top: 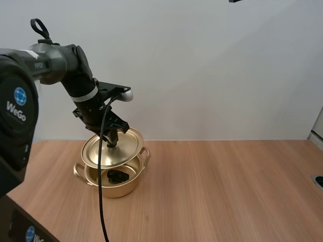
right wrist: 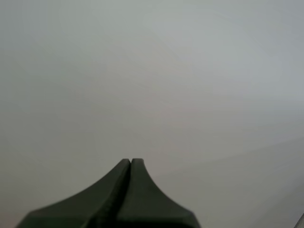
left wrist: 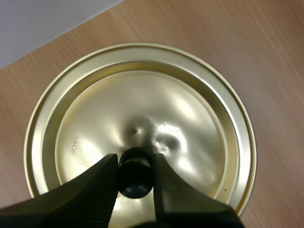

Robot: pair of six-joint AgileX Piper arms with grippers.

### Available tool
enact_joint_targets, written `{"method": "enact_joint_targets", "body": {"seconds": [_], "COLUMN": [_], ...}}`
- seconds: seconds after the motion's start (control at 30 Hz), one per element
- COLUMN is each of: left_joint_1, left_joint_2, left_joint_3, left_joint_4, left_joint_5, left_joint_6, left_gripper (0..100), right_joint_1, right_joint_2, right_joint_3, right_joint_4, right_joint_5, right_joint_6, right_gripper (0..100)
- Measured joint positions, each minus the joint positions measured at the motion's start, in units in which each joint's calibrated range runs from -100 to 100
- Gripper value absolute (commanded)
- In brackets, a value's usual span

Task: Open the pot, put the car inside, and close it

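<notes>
One arm is at work: the left arm reaches forward from its base, bends at the wrist and points the left gripper (top: 112, 138) (left wrist: 135, 161) steeply down. Its two black fingers are clamped on the small dark knob (left wrist: 135, 173) at the centre of the gold lid (top: 121, 146) (left wrist: 142, 104), one finger on each side.

The lid hangs under the gripper, tilted, with its far edge higher than its near edge. Directly below it the gold pot (top: 113, 190) stands upright on the wooden table (top: 227, 191), its mouth partly uncovered at the front. Whether the lid's low edge touches the pot's rim is hard to tell.

Inside the pot, beneath the gripper, lies the car (top: 118, 176), a small dark shape on the bottom. Its long axis runs roughly crosswise, from one pot handle toward the other. Which end is the front cannot be made out, and the lid hides the back of the pot's inside.

The right gripper (right wrist: 130, 162) has its fingers pressed together in one dark wedge, holding nothing.
</notes>
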Motion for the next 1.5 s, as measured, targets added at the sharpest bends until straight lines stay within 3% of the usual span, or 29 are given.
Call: {"method": "enact_joint_targets", "body": {"seconds": [0.43,0.93,1.5], "left_joint_1": [0.00,0.00,0.00], "left_joint_2": [4.28,4.70,5.30], "left_joint_3": [1.59,4.12,4.42], "left_joint_4": [0.67,2.74,1.16], "left_joint_5": [-0.08,-8.65,-3.40], "left_joint_6": [0.00,0.00,0.00], "left_gripper": [0,0,0], "right_joint_1": [0.00,0.00,0.00], "right_joint_2": [0.00,0.00,0.00], "right_joint_3": [0.00,0.00,0.25], "right_joint_4": [-0.39,-0.39,-0.26], "right_joint_5": [0.17,0.17,0.24], "right_joint_6": [0.00,0.00,0.00], "right_gripper": [0,0,0]}}
